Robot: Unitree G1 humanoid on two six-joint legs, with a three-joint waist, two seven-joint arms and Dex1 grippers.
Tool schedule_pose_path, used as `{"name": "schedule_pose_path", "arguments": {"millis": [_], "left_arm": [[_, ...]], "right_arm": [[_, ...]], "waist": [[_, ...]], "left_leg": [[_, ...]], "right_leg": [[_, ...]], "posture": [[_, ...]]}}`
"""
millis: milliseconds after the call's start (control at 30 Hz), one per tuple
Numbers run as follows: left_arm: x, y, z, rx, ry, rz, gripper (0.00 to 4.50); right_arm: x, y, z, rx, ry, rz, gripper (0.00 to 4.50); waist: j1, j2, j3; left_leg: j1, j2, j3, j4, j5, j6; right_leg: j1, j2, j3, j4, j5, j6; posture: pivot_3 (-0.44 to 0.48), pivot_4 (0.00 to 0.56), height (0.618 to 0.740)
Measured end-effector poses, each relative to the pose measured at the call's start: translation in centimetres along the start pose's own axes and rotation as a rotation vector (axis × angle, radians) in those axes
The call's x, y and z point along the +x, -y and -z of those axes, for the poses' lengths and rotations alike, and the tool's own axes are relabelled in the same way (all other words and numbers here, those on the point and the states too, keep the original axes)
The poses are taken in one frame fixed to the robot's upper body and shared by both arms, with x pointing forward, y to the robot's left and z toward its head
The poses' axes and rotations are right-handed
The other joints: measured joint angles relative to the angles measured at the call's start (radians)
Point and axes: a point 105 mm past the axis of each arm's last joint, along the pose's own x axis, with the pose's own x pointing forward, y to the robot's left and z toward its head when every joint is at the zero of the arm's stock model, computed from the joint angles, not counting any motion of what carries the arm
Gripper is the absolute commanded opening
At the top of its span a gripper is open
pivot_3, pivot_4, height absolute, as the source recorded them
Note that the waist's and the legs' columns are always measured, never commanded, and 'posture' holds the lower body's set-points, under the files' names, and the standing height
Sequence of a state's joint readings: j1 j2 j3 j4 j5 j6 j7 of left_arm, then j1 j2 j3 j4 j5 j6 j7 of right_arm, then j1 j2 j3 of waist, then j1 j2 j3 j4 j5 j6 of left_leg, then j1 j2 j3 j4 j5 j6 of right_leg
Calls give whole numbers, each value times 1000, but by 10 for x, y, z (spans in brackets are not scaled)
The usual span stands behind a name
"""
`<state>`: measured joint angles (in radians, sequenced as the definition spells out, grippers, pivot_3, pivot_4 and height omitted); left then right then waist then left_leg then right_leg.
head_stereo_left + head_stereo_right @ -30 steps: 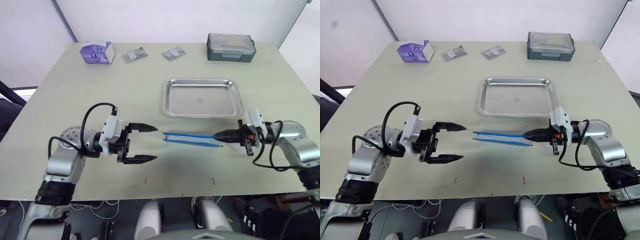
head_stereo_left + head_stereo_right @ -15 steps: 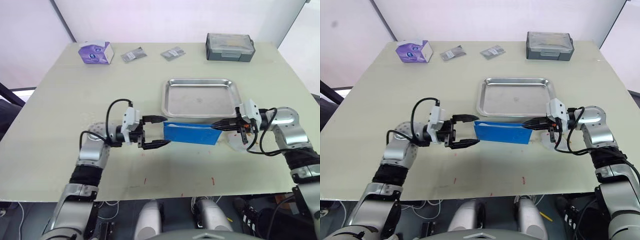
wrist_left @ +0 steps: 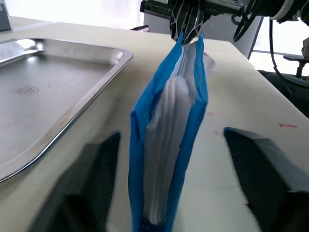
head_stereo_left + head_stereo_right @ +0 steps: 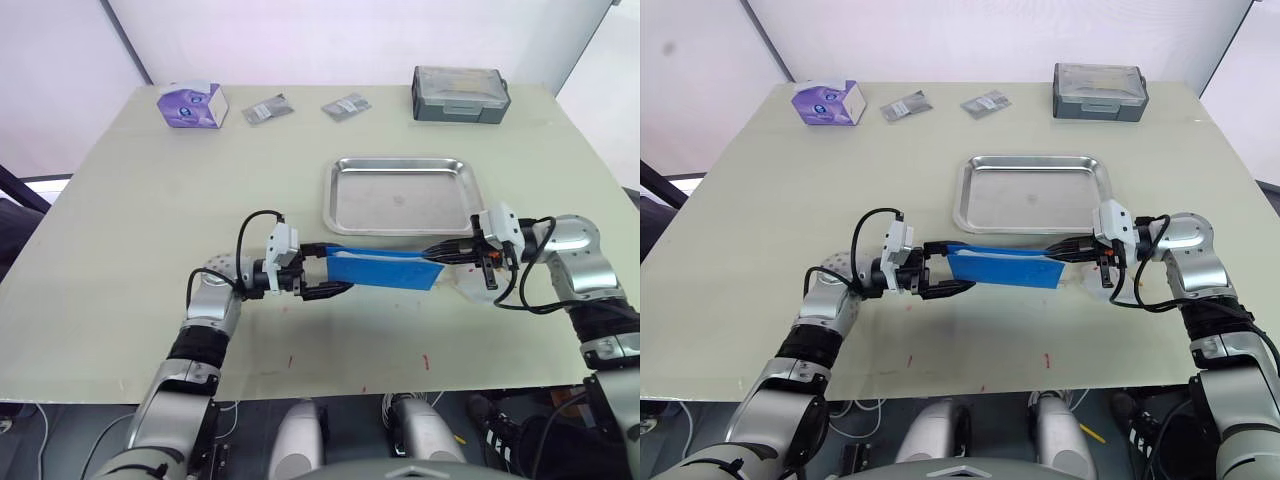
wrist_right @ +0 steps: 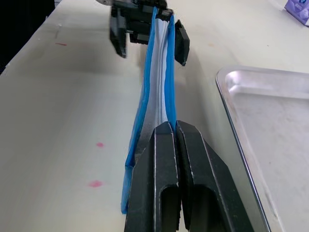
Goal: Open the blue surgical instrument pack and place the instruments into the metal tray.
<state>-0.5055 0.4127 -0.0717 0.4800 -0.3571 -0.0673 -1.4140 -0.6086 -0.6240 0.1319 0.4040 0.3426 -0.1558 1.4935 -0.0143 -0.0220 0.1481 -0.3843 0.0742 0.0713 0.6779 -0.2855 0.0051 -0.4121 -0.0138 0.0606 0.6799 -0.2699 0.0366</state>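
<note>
Two grippers meet at the blue surgical instrument pack [image 4: 385, 267], which is held on edge above the table [image 4: 140, 200], just in front of the near rim of the metal tray [image 4: 403, 195]. In the left eye view, the right gripper [image 4: 438, 255] is clamped on the pack's right end, while the left gripper [image 4: 328, 270] has its fingers spread, one on each side of the pack's left end. A purple tissue box [image 4: 191, 104], two grey sachets [image 4: 269, 109] and a grey lidded box [image 4: 461, 94] sit along the far edge. From the left wrist, the pack [image 3: 169, 130] stands between two blurred dark fingers [image 3: 263, 169] that sit apart from it, white lining showing between blue sides. From the right wrist, the black fingers [image 5: 164, 183] are pressed together on the pack's edge [image 5: 157, 82].
</note>
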Motion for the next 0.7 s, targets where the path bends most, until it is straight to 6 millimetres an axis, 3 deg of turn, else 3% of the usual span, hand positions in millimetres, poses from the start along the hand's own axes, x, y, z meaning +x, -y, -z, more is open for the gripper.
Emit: {"name": "schedule_pose_path", "arguments": {"millis": [133,167,233,333,567,700], "left_arm": [[0,1,0,0,2,0,376],[0,3,1,0,1,10,124],[1,4,1,-1,5,11,124],[2,4,2,-1,9,5,0],[1,3,1,6,14,-15,0],[-1,3,1,6,19,-35,0]], "right_arm": [[-1,-1,1,2,2,25,0],[-2,-1,1,5,3,31,0],[-2,0,2,17,0,49,0],[-5,2,2,31,-15,76,841],[-47,0,-5,113,-22,219,4356],[-66,-4,-12,160,0,295,4441]], "waist": [[1,0,0],[1,0,0],[1,0,0],[3,0,0],[4,0,0],[2,0,0]], "left_leg": [[0,0,0,0,0,0],[0,0,0,0,0,0],[0,0,0,0,0,0],[-1,0,0,0,0,0],[-2,0,-1,1,0,0],[-1,0,-2,1,0,0]], "right_leg": [[0,0,0,0,0,0],[0,0,0,0,0,0],[0,0,0,0,0,0],[0,0,0,0,0,0],[0,-1,-2,-1,0,0],[0,0,-2,0,0,0]], "posture": [[0,150,731],[0,150,731],[0,150,731],[0,150,731],[0,150,731],[0,150,731]]}}
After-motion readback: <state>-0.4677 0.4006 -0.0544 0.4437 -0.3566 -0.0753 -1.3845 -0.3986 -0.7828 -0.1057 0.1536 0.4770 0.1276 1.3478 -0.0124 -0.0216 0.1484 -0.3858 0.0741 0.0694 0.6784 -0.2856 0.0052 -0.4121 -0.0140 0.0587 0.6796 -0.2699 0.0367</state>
